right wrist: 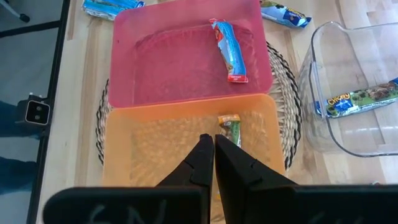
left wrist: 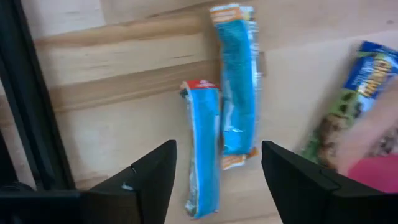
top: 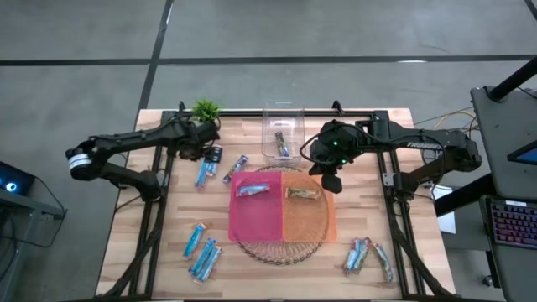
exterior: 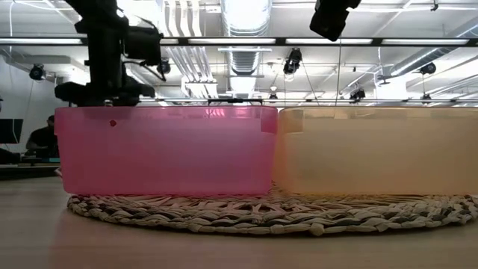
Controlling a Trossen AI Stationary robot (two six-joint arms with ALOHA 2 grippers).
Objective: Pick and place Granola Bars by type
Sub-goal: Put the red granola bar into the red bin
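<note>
High view: left gripper [top: 204,149] at the table's far left, beside a small green plant [top: 205,109], fingers spread and empty above two light blue granola bars [top: 203,173]. Right gripper [top: 329,180] over the orange bin [top: 323,222], fingers pressed together, holding nothing. One blue bar [top: 251,190] inside the pink bin [top: 256,222]; one brown bar [top: 304,195] inside the orange bin. Both bins side by side on a woven mat [top: 277,250]. A dark-wrapped bar [top: 281,143] in the clear container [top: 281,109] at the far edge. More blue bars loose at the near left [top: 201,250] and near right [top: 367,256].

Low view: pink bin [exterior: 164,149] and orange bin [exterior: 377,149] touching, on the woven mat [exterior: 261,217]; arms above.

Left wrist view: fingers [left wrist: 152,180] parted wide around nothing, two blue bars [left wrist: 202,146] lying side by side on the wood between them.

Right wrist view: fingertips [right wrist: 205,155] shut together above the orange bin [right wrist: 143,143], just beside the brown bar [right wrist: 229,127]; blue bar [right wrist: 229,51] in the pink bin [right wrist: 161,62].
</note>
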